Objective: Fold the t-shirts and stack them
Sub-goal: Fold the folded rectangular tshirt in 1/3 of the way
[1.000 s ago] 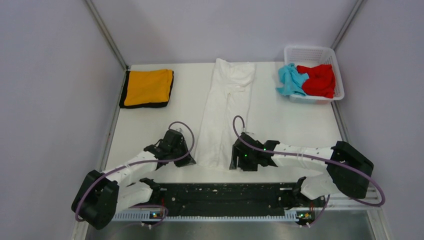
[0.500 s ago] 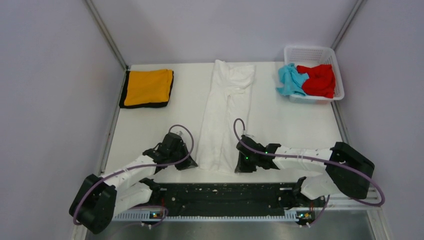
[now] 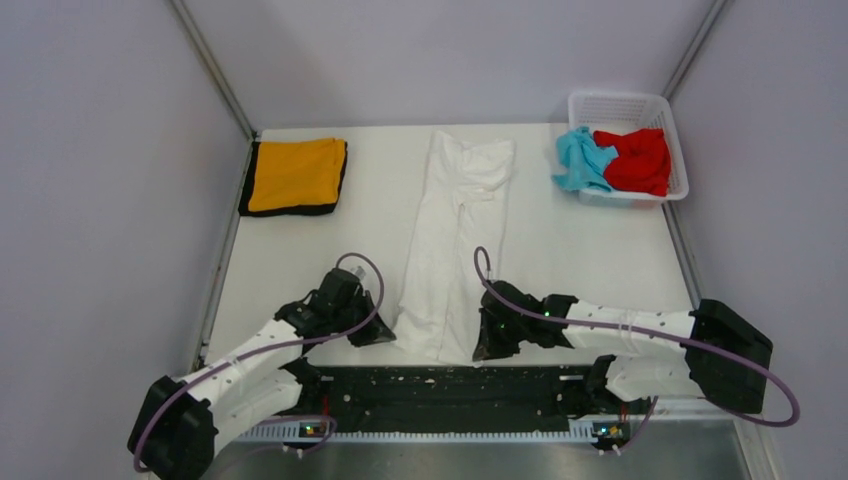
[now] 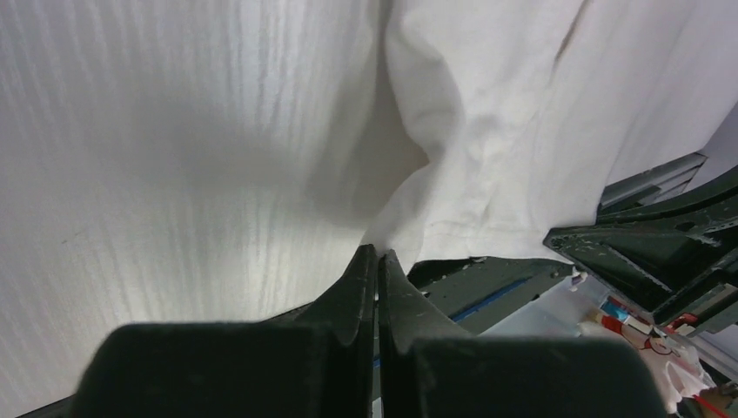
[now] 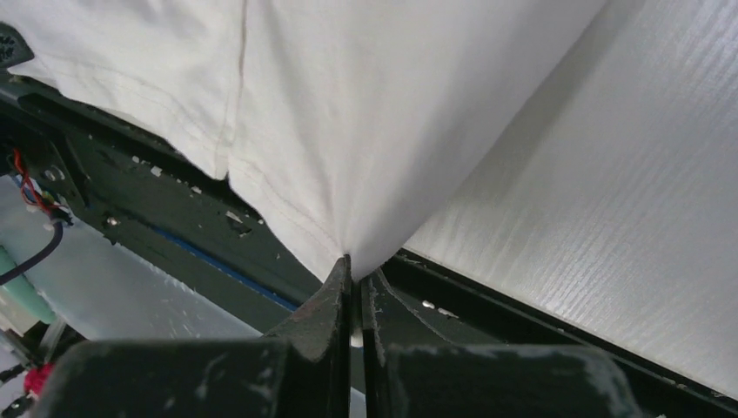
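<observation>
A long white t-shirt [image 3: 448,250], folded into a narrow strip, lies down the middle of the table. Its near hem is close to the front edge. My left gripper [image 3: 385,338] is shut on the hem's left corner, and in the left wrist view the white t-shirt [image 4: 487,131] bunches into the left gripper's [image 4: 378,254] tips. My right gripper [image 3: 482,350] is shut on the right corner; the white t-shirt [image 5: 348,113] pulls taut into the right gripper's [image 5: 355,266] tips. An orange t-shirt [image 3: 295,176] with black trim lies folded at the back left. A light blue t-shirt [image 3: 582,160] and a red t-shirt [image 3: 636,160] sit crumpled at the back right.
The white lattice basket [image 3: 628,108] holds the blue and red shirts in the back right corner. Grey walls close in the table [image 3: 570,250] on both sides and the back. The black base rail [image 3: 450,395] runs along the near edge.
The right gripper closed on the hem's right corner. Both grippers drew back toward the near edge, dragging the white t-shirt with them so its hem is now close to the front edge.
</observation>
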Action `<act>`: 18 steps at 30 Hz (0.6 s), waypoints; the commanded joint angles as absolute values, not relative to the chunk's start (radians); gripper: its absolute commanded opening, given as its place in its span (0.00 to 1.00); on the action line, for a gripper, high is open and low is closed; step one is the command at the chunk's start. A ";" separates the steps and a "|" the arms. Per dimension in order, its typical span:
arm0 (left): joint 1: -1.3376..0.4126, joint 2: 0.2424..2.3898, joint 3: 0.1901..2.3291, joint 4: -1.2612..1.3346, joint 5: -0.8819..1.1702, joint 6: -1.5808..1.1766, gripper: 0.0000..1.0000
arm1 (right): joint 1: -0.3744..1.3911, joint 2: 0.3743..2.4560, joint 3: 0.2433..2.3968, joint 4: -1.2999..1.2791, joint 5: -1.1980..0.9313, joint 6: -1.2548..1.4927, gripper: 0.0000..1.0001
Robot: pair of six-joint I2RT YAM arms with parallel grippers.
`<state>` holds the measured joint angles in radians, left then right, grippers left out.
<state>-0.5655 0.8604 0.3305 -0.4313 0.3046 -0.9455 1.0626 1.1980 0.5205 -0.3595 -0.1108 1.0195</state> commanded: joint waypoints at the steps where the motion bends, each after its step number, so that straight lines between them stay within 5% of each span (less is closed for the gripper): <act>1: -0.569 0.918 0.458 -0.363 0.337 -0.939 0.00 | 1.032 1.190 0.633 -0.380 -0.121 0.946 0.00; 18: -0.505 1.593 1.205 -0.504 0.099 -0.741 0.00 | 0.653 1.395 0.929 -0.351 -0.015 0.664 0.00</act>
<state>-0.5354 1.5116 1.0729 -0.4446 0.1555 -0.8093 0.6998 1.3460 0.8268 -0.3782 -0.0799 0.7406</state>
